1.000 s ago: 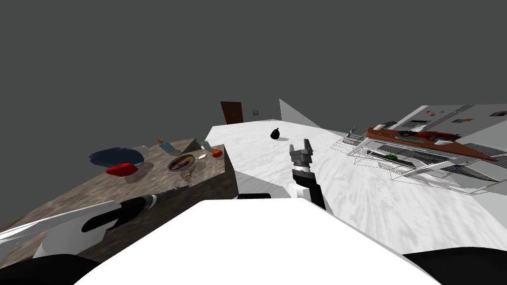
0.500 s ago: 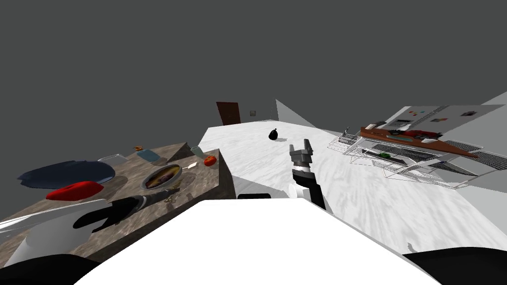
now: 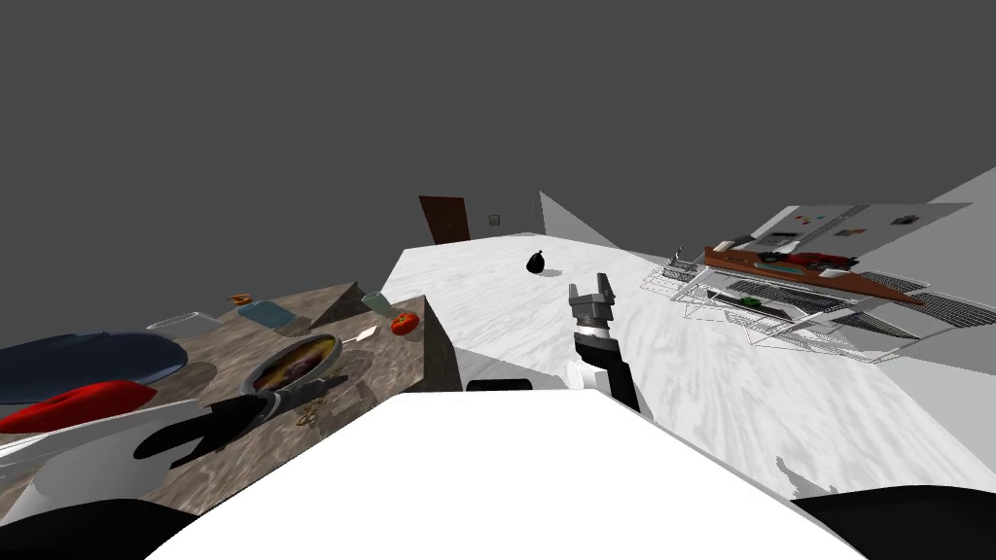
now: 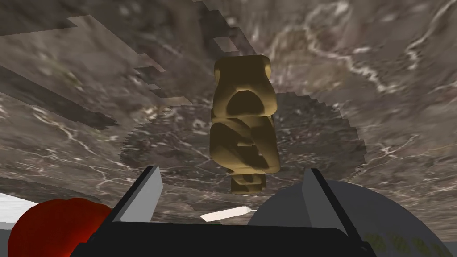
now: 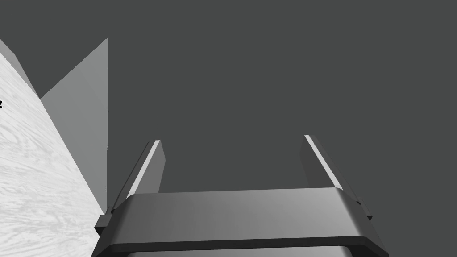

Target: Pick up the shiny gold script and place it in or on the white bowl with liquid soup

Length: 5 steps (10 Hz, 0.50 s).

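Left gripper (image 4: 233, 169) is hanging over the brown marbled countertop (image 4: 89, 111). Its fingers (image 4: 143, 192) are standing wide apart and gripping nothing. Gold script (image 4: 243, 127) is lying on the countertop, lining up with the gap between the two fingers and touching neither. Cannot tell how high the tips are sitting above it.

Bowl (image 4: 357, 209), grey-walled here, is sitting just beside the script, by one finger. A red tomato (image 4: 58, 223) is sitting by the other finger, and a thin white sliver (image 4: 227, 214) is lying between bowl and tomato. In the head view the bowl is showing brownish soup inside a pale rim. It is sitting near the counter's front corner, with the script just on the robot's side of it.

A dark blue plate (image 3: 88, 355) and a flat red object (image 3: 73, 406) are lying further along the counter to the left, well apart from the script.

Right gripper (image 5: 232, 139) is holding up over the white floor (image 3: 681, 369), off the counter. Its fingers are spread fully and carrying nothing. A small black bag (image 3: 536, 262) is sitting on the floor beyond it, and wire racks (image 3: 778, 316) are standing to the right.
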{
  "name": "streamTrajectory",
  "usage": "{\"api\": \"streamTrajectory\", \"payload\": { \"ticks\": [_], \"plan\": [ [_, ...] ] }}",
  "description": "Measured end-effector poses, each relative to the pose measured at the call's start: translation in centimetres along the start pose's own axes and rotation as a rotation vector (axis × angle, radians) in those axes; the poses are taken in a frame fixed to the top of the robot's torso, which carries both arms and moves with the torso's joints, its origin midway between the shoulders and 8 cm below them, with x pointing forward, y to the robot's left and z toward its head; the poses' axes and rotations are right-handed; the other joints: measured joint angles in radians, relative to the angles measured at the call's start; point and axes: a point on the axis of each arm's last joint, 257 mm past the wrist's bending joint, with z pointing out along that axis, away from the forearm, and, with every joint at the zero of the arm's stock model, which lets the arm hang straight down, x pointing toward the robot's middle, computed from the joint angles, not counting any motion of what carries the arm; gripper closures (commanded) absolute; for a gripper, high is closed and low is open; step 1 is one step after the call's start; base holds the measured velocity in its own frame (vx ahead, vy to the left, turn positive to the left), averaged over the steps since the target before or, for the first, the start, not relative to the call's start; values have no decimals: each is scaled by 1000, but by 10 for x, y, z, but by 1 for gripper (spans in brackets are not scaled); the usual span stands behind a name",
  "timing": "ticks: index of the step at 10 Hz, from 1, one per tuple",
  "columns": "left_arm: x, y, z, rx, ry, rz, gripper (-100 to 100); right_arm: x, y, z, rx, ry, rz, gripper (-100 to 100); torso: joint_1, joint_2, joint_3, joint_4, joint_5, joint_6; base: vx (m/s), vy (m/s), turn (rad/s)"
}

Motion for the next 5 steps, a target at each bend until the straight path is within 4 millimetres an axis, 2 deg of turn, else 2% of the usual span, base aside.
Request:
{"api": "streamTrajectory", "payload": {
  "ticks": [2, 3, 5],
  "plan": [
    [11, 4, 3, -4, -2, -10, -100, 0, 0, 0, 0, 0, 0, 0, 0, 1, 0, 0, 0, 0, 16, 12, -32],
    [11, 5, 4, -5, -2, -10, 100, 0, 0, 0, 0, 0, 0, 0, -1, 1, 1, 0, 0, 0, 0, 0, 0],
    [11, 5, 4, -7, -2, -11, 100, 0, 0, 0, 0, 0, 0, 0, -1, 1, 1, 0, 1, 1, 0, 3, 6]
  ]
}}
